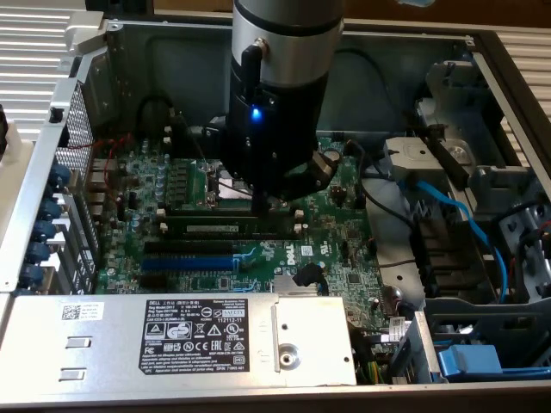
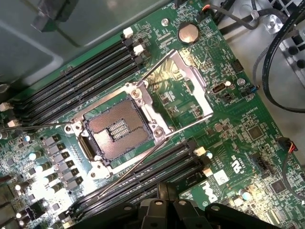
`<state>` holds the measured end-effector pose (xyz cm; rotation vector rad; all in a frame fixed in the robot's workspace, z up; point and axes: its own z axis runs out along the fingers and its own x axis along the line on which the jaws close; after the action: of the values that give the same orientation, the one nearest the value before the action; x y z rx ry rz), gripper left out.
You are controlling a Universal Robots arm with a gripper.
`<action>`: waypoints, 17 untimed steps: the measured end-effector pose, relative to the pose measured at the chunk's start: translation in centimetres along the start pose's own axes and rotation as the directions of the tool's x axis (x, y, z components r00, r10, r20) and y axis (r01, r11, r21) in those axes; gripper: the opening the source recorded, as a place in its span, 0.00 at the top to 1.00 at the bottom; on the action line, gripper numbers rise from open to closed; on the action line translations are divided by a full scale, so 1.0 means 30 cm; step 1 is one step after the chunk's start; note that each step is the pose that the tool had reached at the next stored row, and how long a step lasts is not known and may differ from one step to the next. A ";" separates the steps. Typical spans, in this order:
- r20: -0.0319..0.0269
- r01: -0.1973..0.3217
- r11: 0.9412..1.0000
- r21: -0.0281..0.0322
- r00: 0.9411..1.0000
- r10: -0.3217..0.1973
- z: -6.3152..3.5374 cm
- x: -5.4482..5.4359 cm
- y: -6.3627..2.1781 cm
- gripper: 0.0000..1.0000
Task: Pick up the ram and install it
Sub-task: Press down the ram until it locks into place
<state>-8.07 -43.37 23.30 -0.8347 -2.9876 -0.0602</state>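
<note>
Black gripper [image 1: 263,205] low over the green board [image 1: 336,258], tips touching the long thin dark green ram stick [image 1: 225,227]. It is shut. Ram lying in a black slot near the square metal socket [image 2: 119,131].

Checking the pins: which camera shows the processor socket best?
The wrist view: the processor socket lies open, pin field plain, seen from above. In the exterior view the arm stands in front of it.
</note>
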 end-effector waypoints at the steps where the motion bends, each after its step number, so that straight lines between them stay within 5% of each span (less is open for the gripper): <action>1: 0.000 0.000 1.000 0.000 1.000 0.000 0.000 -0.006 0.003 0.89; 17: 0.000 0.000 1.000 0.000 1.000 0.000 -0.020 -0.042 -0.001 0.89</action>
<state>-6.98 -44.08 23.83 -0.8347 -2.9876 -0.0603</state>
